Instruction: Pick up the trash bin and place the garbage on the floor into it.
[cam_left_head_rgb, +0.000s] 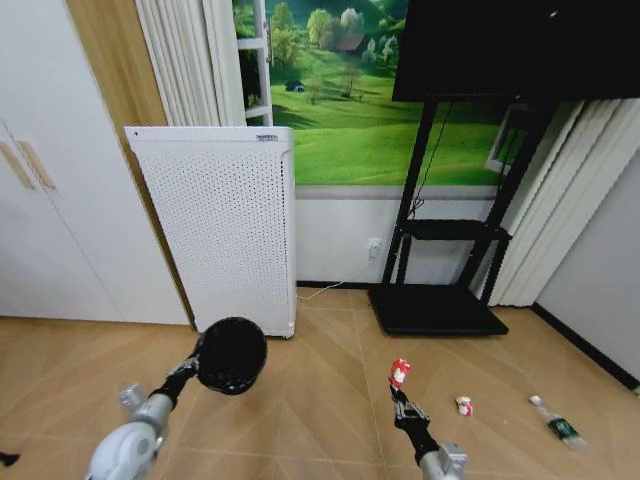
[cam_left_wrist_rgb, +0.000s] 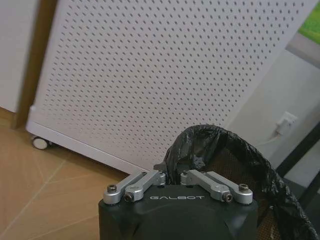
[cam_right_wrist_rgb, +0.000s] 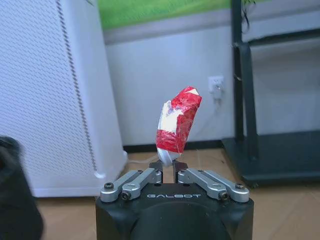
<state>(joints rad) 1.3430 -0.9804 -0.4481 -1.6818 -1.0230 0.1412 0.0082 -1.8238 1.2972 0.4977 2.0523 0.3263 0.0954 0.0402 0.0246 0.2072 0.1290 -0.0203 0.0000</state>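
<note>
Your right gripper is closed on a crumpled red-and-white can, holding it upright and clear of the wooden floor, while your left gripper is clamped on the rim of the trash bin, which it holds lifted with its black liner showing, just in front of the white perforated appliance. To the right of the held can, a second red-and-white piece lies on the floor, and farther right, near the room's right wall, lies the clear bottle with the green label.
</note>
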